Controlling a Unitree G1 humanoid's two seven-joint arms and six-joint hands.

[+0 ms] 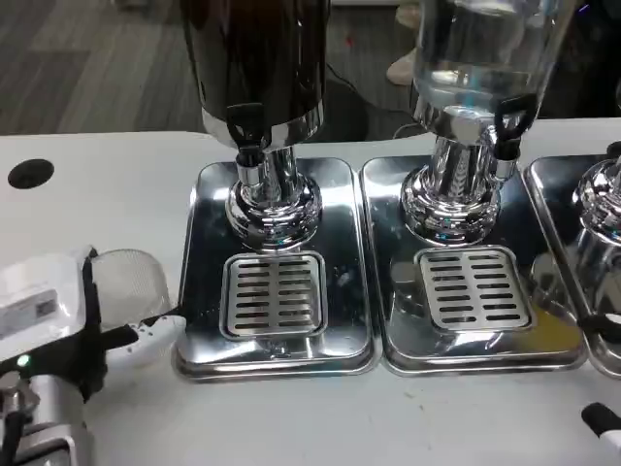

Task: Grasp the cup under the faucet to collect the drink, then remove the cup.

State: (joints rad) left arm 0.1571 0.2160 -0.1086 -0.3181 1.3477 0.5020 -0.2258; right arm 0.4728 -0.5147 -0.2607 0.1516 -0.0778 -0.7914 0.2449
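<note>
At nine o'clock on the white bench (116,155), a small dark hole (30,174) is seen near the far left edge. At about eight o'clock the left hand (58,325) is found, its white back turned up and its fingers closed around a clear plastic cup (131,282); the cup is held just left of the first steel tray (204,291), well short of the faucet and apart from the drain grate. A fingertip (155,335) is stretched toward the tray's near-left corner.

Around the centre, the first tray is occupied by a chrome dispenser base (274,204), above which a dark drink tank (257,58) is mounted at twelve o'clock. A black faucet (248,150) is set at the tank's foot, directly above a slotted grate (275,294).

At two o'clock a clear tank (480,49) with its own black faucet (509,121) is carried on a second chrome base (451,199), with a second grate (473,288) below, in the second tray (388,330). At three o'clock a third tray (558,194) is cut off by the edge. At five o'clock a small part of the right hand (604,423) is seen; it is open.
</note>
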